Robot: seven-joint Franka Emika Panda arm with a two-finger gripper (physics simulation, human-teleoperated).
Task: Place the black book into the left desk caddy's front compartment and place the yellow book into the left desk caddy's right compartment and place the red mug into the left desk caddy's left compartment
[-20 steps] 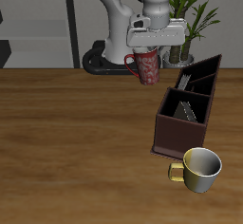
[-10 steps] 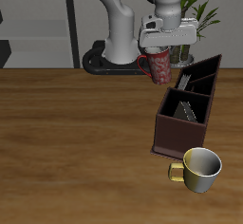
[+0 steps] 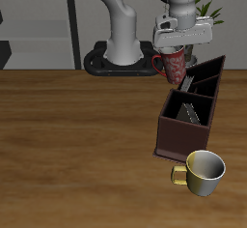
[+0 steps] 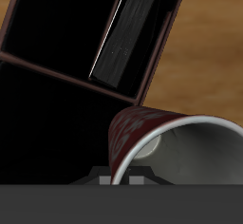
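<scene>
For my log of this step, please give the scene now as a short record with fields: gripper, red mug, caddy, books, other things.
gripper: the gripper is shut on the red mug, held in the air
red mug: tilted, above the back end of the left desk caddy, not yet inside any compartment
caddy: stands on the table
books: a pale book stands in one compartment
other things: a yellow-gold mug stands on the table beside the caddy, nearer the table's front edge

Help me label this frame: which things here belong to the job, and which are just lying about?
Job:
- red mug, held in the gripper
- left desk caddy
- yellow book, inside the caddy
- black book, in a caddy section

Lying about:
- yellow-gold mug
- potted plant
</scene>
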